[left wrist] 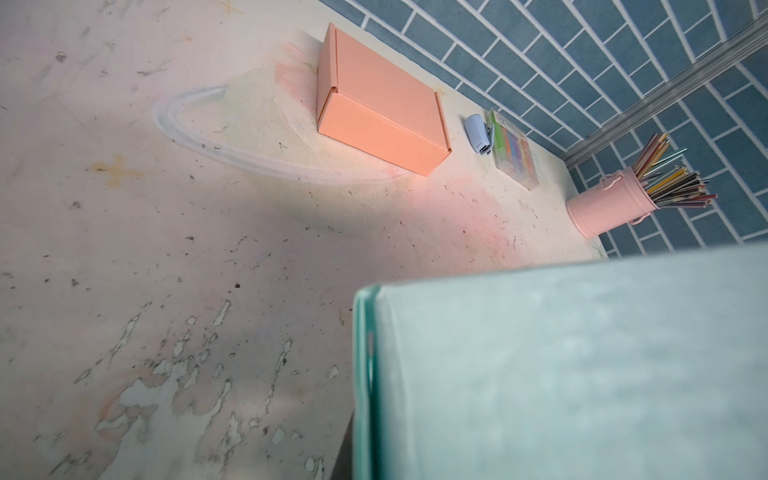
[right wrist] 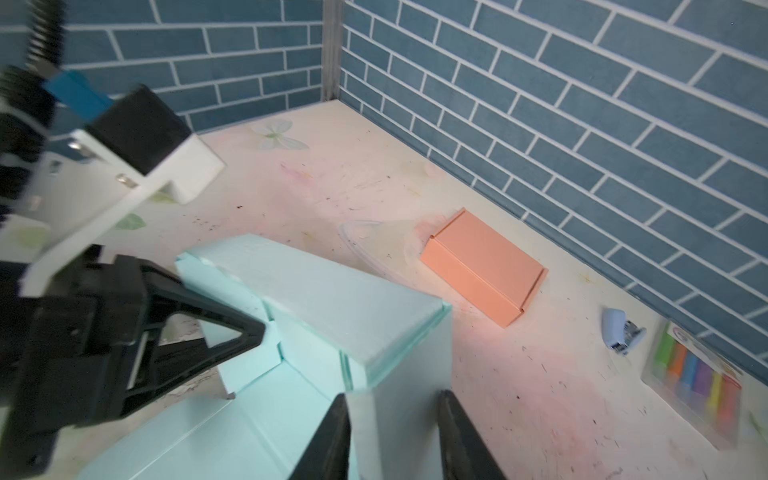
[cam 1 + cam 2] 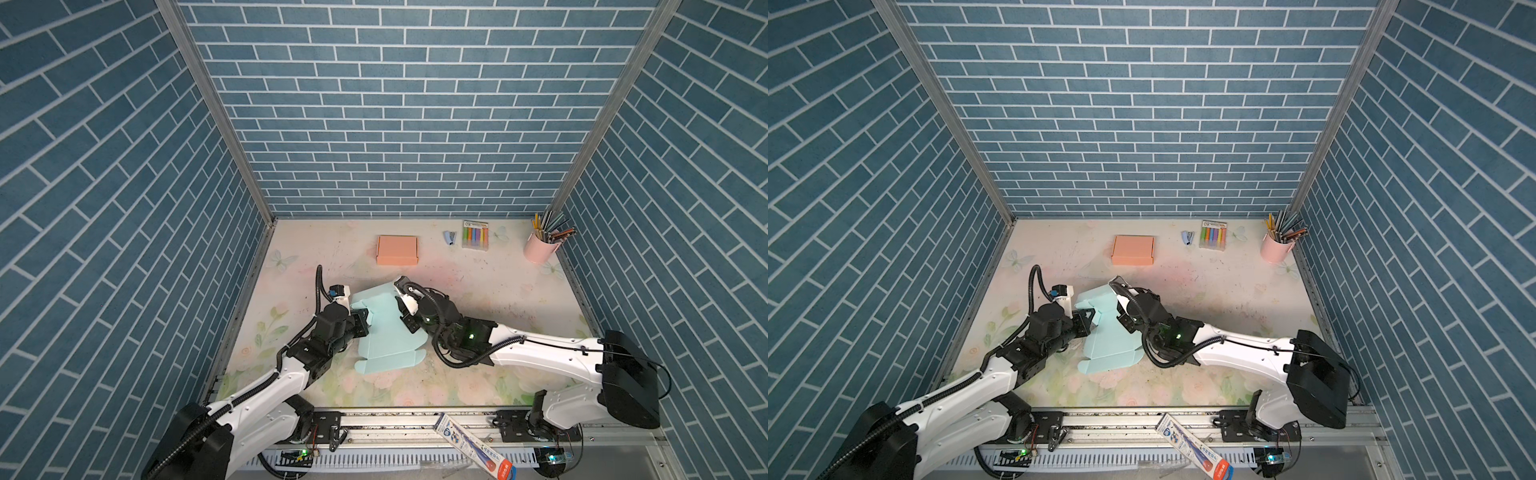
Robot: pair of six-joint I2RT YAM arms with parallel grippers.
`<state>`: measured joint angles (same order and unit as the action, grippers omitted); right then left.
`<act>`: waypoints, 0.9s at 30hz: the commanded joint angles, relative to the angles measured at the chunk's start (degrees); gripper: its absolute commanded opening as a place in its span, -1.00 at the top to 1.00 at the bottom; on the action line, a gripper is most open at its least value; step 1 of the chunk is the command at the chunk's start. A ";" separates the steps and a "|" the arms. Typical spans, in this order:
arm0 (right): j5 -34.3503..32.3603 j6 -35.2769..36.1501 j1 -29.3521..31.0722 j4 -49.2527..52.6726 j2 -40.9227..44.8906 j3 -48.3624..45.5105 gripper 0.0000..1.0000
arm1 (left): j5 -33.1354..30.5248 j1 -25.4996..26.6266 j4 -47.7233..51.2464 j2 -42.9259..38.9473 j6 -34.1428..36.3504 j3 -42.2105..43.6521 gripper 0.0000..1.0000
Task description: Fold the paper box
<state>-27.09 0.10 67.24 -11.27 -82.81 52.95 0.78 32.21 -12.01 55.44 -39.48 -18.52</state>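
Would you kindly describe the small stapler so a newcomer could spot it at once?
Follow the back brick wall down to the table edge beneath it. There, between the closed orange box and the clear pack of coloured markers, lies the stapler. It is the smallest thing in that row, pale blue.

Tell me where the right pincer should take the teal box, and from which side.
Probably the top edge of the teal box on the upright wall right in front of the right pincer, near the doubled corner. Come from above, one finger inside and one outside. The wall stands thin and vertical, and the left pincer clamps the opposite side, so that side is taken.
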 commanded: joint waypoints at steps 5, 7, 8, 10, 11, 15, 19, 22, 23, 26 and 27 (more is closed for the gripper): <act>-16.93 1.33 2.45 8.30 -4.39 5.46 0.67 | -3.39 4.26 0.02 -0.90 -2.82 -1.47 1.00; -18.57 2.33 2.77 8.60 -5.03 6.04 0.72 | -3.76 4.97 -0.51 -0.19 -3.22 -1.69 1.00; -20.02 2.89 3.03 8.83 -5.53 6.50 0.72 | -4.00 5.50 -0.60 0.08 -3.32 -1.99 1.00; -24.24 4.42 3.92 9.49 -7.37 7.81 0.72 | -4.67 6.63 -0.48 0.74 -3.41 -2.76 1.00; -27.14 4.98 4.41 10.29 -8.77 8.78 0.71 | -5.18 7.27 -0.40 0.99 -3.56 -3.42 1.00; -34.99 5.69 5.10 13.89 -13.41 12.38 0.70 | -5.61 8.87 -0.26 2.00 -3.93 -5.19 1.00; -34.78 6.69 5.06 11.15 -12.46 11.04 0.74 | -6.05 9.81 -0.55 2.06 -4.59 -5.47 1.00; -34.28 7.02 4.45 9.64 -11.60 10.25 0.86 | -6.31 10.39 -0.52 2.36 -4.72 -5.80 1.00; -34.43 7.34 4.24 9.44 -11.81 10.35 0.92 | -6.38 10.57 -0.54 2.48 -4.81 -5.83 1.00; -35.09 7.99 3.62 9.31 -13.09 10.98 1.00 | -6.69 11.22 -0.43 2.74 -4.81 -6.26 1.00; -35.28 7.99 3.62 9.38 -13.51 11.27 1.00 | -6.83 11.42 -0.38 2.85 -4.81 -6.40 1.00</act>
<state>-61.34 2.83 71.81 -3.40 -94.72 64.16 -8.51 41.54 -9.69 58.54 -46.78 -22.61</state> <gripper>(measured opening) 0.096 0.092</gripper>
